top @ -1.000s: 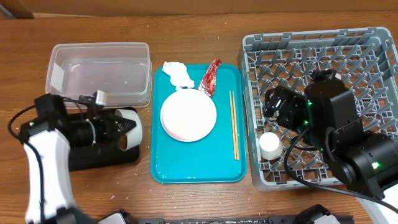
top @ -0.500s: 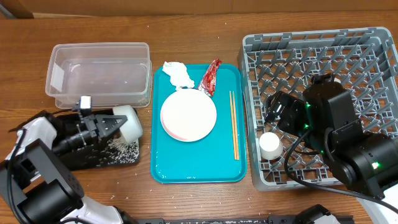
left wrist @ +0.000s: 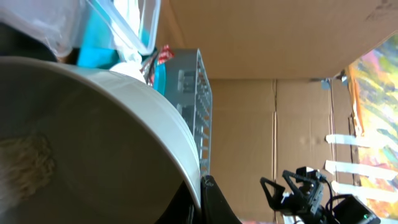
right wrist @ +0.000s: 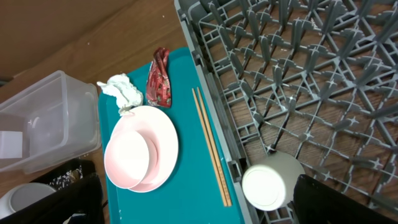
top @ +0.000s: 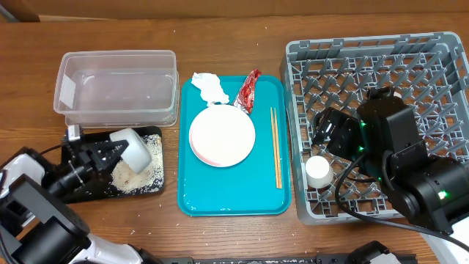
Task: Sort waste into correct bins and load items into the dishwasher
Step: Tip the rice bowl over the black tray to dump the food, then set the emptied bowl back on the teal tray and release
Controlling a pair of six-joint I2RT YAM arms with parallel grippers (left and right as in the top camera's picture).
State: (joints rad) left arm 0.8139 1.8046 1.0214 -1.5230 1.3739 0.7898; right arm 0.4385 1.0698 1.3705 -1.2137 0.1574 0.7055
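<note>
Left end effector [top: 111,155]: pressed together, pinching the rim of the bowl [top: 134,149]. The bowl is tipped on its side over the black tray [top: 152,135]. The left wrist view shows the bowl interior at lower left, with a smear of rice residue inside.

Rice with brown scraps [top: 134,176] sits in a pile on the black tray, just below the bowl. A few loose grains are scattered along the tray's front edge.

The clear tub [top: 117,88] sits behind the black tray, just beside it. There is nothing obvious in it.

The teal tray [top: 227,189] is in the middle of the worktop [top: 242,37]. On it:
- Plate [top: 222,136], roughly centred.
- Crumpled tissue [top: 209,86] at the back, touching the plate's far edge.
- Red wrapper [top: 249,90] just right of the tissue.
- Chopsticks [top: 276,147] lying side by side along the tray's right edge.

The grey dish rack [top: 396,66] is to the right of the teal tray. One white cup [top: 318,171] stands in its near-left corner.

Right end effector [right wrist: 202,204]: fingers spread wide, holding nothing. It hangs over the rack's left side. The right wrist view shows the cup between and below the two fingers. The fingers aren't touching the cup.
</note>
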